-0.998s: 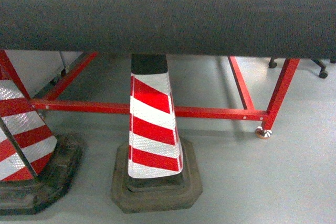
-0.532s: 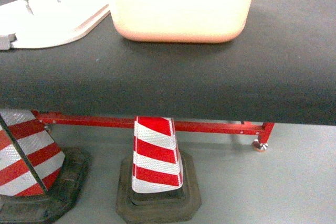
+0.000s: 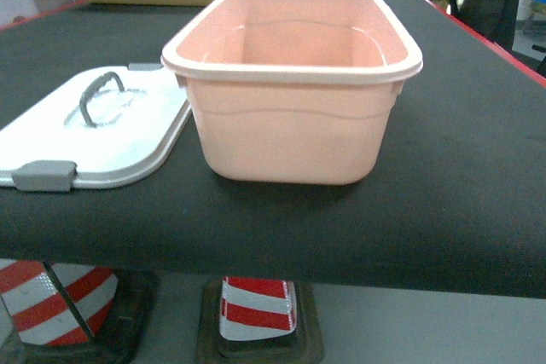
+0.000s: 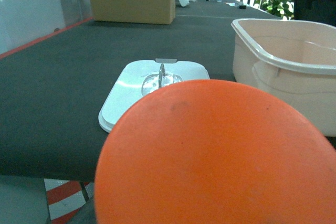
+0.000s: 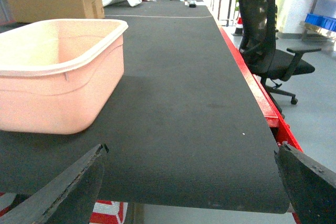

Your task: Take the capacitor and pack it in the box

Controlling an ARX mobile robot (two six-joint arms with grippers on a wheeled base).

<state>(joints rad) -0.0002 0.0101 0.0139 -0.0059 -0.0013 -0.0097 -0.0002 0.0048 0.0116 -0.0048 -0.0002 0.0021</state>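
Ahead, the box stands open on the surface, left of the right end effector, whose fingers are spread apart. Left end effector is closed on the capacitor. Orange capacitor visible.

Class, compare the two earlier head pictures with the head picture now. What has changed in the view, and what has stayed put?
Only the head view shifted: it swung upward, from the floor under the table, past the table edge, to the tabletop. The open box now shows whole and looks empty. The lid lies flat beside it, on its left. Neither shifted on the black table in the last half second; the striped cones stand in place. Nothing was grasped or released.
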